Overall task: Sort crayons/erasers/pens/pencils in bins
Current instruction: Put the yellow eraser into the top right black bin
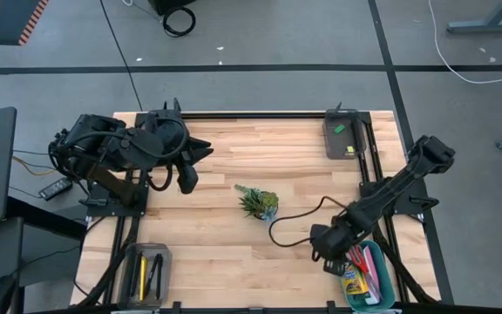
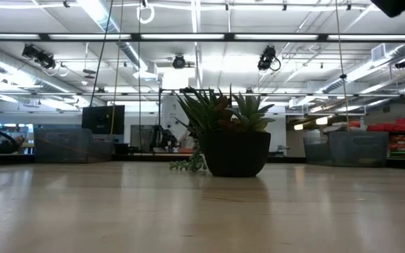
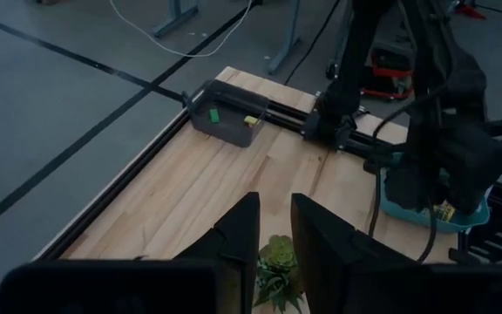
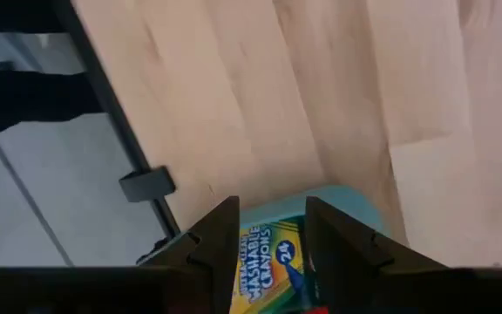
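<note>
Seen from above, the wood table [image 1: 234, 148] has 3 bins on it and 1 small spiky green plant [image 1: 257, 202] in the middle.

The left claw [image 1: 200, 153] is at abt 10 o'clock. It points across the table twd the plant. Its 2 fingers [image 3: 238, 231] are just a little apart w/ nothing between them, so it holds nothing.

The right claw [image 1: 336, 260] is at abt 5 o'clock, right at the edge of the teal bin [image 1: 389, 288]. Its 2 fingers [image 4: 216, 231] stand apart and are closing. Thru the gap you see 1 yellow-and-green crayon box [image 4: 268, 262] lying in the teal bin. 1 pair of red-handled scissors and 1 flat pink thing lie next to the box.

At abt 1 o'clock is a dark grey bin [image 1: 332, 144]. It has 2 erasers in it, 1 green eraser [image 1: 341, 128] and 1 yellow eraser [image 1: 350, 149], a bit apart.

At abt 7 o'clock is a see-thru grey bin [image 1: 166, 262]. It has 1 yellow pencil [image 1: 143, 275] and some black pens [image 1: 155, 277] side by side; can't tell how many pens
</note>
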